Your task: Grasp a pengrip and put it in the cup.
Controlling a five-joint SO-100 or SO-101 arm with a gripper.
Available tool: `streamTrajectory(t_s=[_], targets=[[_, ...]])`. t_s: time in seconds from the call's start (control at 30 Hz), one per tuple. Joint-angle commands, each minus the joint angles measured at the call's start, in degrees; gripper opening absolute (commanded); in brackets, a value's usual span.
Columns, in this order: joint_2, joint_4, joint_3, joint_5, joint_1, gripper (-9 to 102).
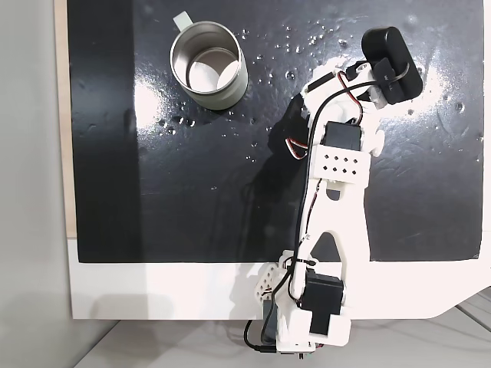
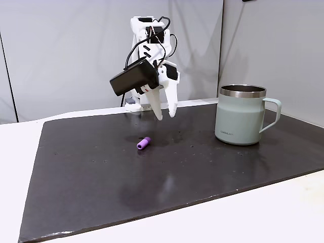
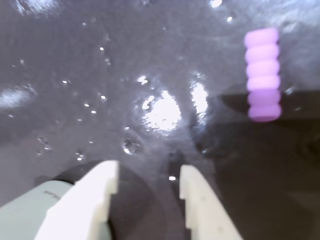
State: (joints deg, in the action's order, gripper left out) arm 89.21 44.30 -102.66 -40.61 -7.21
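Two white fingers [image 2: 158, 110] of the hand [image 2: 165, 114] point down above the dark mat [image 2: 101, 167], parted by a narrow gap with nothing between them. In the wrist view the fingers [image 3: 90, 192] enter from the bottom edge, and the hand [image 3: 145, 180] hangs over bare mat. The pen grip [image 2: 144, 143], a small purple ribbed tube, lies on its side on the mat, in front of the hand and a little to its left in the side fixed view, apart from the fingertips. In the wrist view the pen grip [image 3: 262, 75] sits at upper right, clear of both fingers.

The cup [image 2: 240, 115] stands upright on the mat, well to the right of the pen grip in that fixed view, its handle turned to the right. From above, the cup [image 1: 230, 90] is near the top edge of the mat, left of the arm [image 1: 337, 222], showing its shiny inside. The mat rests on a white surface [image 2: 283, 212].
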Motion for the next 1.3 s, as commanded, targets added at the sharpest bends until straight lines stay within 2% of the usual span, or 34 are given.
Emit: streamTrajectory(t_s=[0.0,0.23,0.37,0.73,0.9,1.27], targets=[[0.2,1.4,3.6,-5.0,-1.9,22],[-0.5,4.7,5.1,-16.0,-5.0,22],[-4.1,12.7,12.3,-20.2,-5.8,24],[-17.1,27.0,29.6,-27.2,-8.7,27],[-21.4,29.3,33.9,-28.1,-9.8,27],[-28.2,28.8,38.2,-27.8,-10.5,27]])
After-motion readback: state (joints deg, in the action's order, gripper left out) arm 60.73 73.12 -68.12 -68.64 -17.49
